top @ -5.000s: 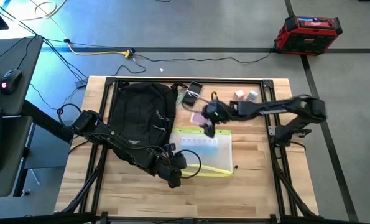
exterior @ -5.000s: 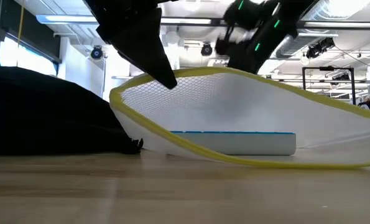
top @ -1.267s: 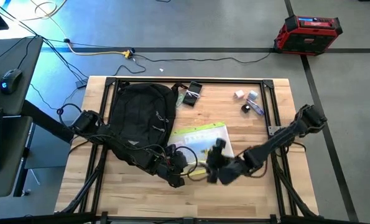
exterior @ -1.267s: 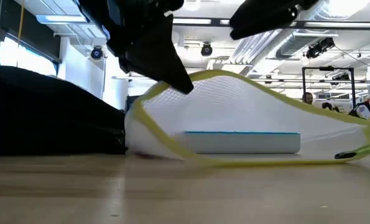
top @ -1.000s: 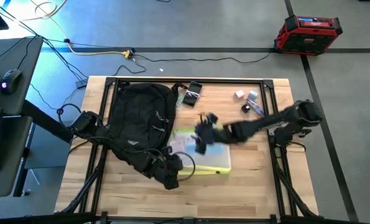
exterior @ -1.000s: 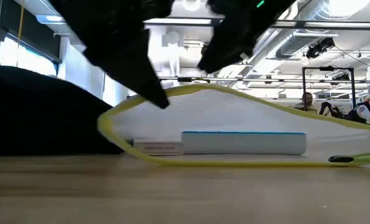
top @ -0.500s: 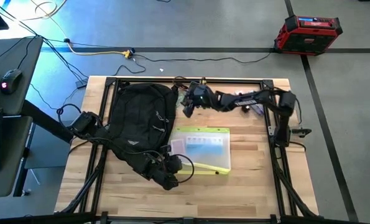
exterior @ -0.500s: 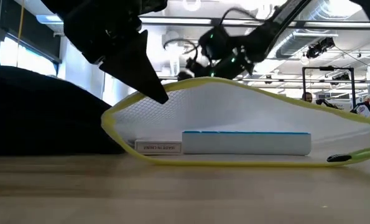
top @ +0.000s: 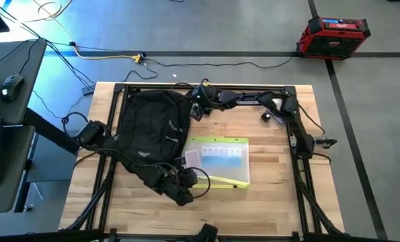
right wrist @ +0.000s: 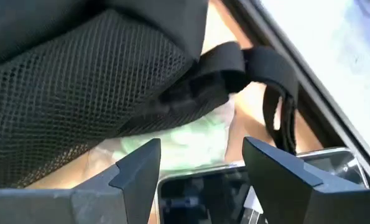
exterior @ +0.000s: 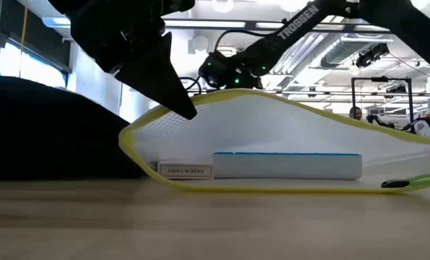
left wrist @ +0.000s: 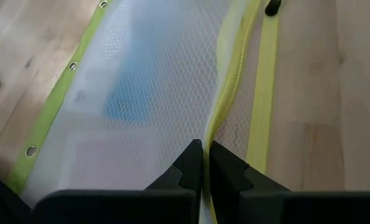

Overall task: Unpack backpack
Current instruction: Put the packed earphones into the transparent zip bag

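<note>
Unpacking partly done, judging by items already out on the wooden table (top: 280,168). Largest, black fabric backpack (top: 152,131), rounded and soft, lying flat on table's left half with mesh padding and strap loop at its top. Beside it, white mesh pouch (top: 218,160) with yellow trim, holding a flat blue-and-white box, its zipper edge pinched in closed left gripper (left wrist: 203,163). Smallest, phone (right wrist: 228,186) and greenish packet (right wrist: 191,144) near backpack's top, under open, empty right gripper (right wrist: 200,163).
</note>
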Controlling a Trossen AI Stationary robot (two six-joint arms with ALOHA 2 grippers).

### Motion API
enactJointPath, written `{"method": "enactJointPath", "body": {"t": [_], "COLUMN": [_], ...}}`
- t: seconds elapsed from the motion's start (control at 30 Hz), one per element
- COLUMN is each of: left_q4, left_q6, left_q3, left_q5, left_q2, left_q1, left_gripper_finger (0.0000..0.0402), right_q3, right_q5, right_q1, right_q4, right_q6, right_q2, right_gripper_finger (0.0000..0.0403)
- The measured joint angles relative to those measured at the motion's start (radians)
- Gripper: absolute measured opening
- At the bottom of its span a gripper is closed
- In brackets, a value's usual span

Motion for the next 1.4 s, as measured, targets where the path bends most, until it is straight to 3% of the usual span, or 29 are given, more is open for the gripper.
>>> {"method": "enactJointPath", "body": {"t": [0.23, 0.57, 0.83, 1.0, 1.17, 1.4], "left_q4": [0.007, 0.099, 0.199, 0.174, 0.183, 0.211], "left_q6": [0.009, 0.053, 0.111, 0.11, 0.096, 0.123], "left_q3": [0.0, 0.001, 0.002, 0.002, 0.002, 0.002], "left_q5": [0.018, 0.137, 0.231, 0.294, 0.394, 0.396], "left_q2": [0.0, -0.022, -0.039, -0.052, -0.071, -0.073], "left_q1": [0.0, 0.01, 0.06, 0.145, 0.216, 0.244], "left_gripper_finger": [0.0, 0.0, 0.0, 0.0, 0.0, 0.0], "right_q3": [0.146, 0.158, 0.158, 0.158, 0.158, 0.159], "right_q5": [-0.112, -0.331, -0.317, -0.316, -0.271, -0.187], "right_q1": [-0.042, -0.108, -0.105, -0.108, -0.127, -0.189], "right_q4": [-0.193, -0.284, -0.325, -0.346, -0.522, -0.708], "right_q6": [-0.084, -0.326, -0.476, -0.548, -0.598, -0.58], "right_q2": [0.054, 0.055, 0.056, 0.056, 0.056, 0.041], "right_gripper_finger": [0.0218, 0.0218, 0.0217, 0.0217, 0.0217, 0.0217]}}
